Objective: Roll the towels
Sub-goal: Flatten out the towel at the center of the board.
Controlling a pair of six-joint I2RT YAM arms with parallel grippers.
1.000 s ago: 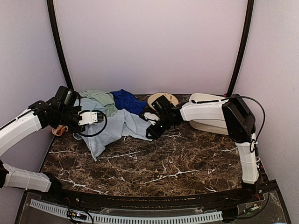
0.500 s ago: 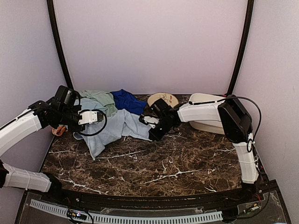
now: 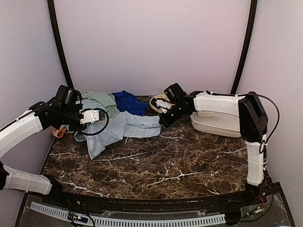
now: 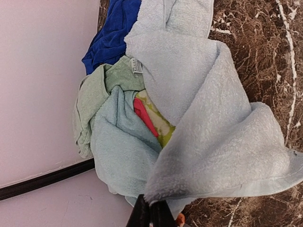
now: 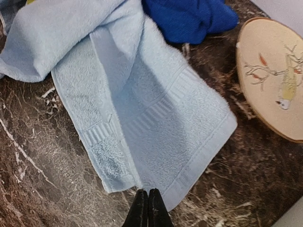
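Both arms are on the same light blue towel (image 3: 125, 127). It lies across the far-left part of the marble table (image 3: 165, 165), one end in the heap by the left wall, the other drawn out rightward toward the plate.

Left gripper (image 4: 150, 210): jaws fully closed, pinching a folded edge of that towel at the heap end. Right gripper (image 5: 147, 198): jaws closed too, tips meeting on the hem at the towel's right end. This reads as a two-ended hold to stretch the cloth flat and get it free of the heap before any rolling. It is not flat yet: the left half is bunched and doubled over, the right half lies in a lengthwise fold.

Around it:
- Pale green towel (image 3: 100, 99) and royal blue towel (image 3: 129, 102), crumpled at far left, touching the light blue one.
- Yellowish towel (image 4: 156, 124) with something red on it, buried under the folds.
- Round patterned plate (image 5: 277, 75), just beside the towel's right end, partly hidden behind the right wrist from overhead.
- White tub (image 3: 218, 125), far right, under the right arm.
- Small orange thing (image 3: 59, 133) at the left edge, can't tell what.

In the way: the other towels lie against the held one and could drag along with it, and the plate crowds the right end. Rolling room, I'd judge, is nearer the arms.
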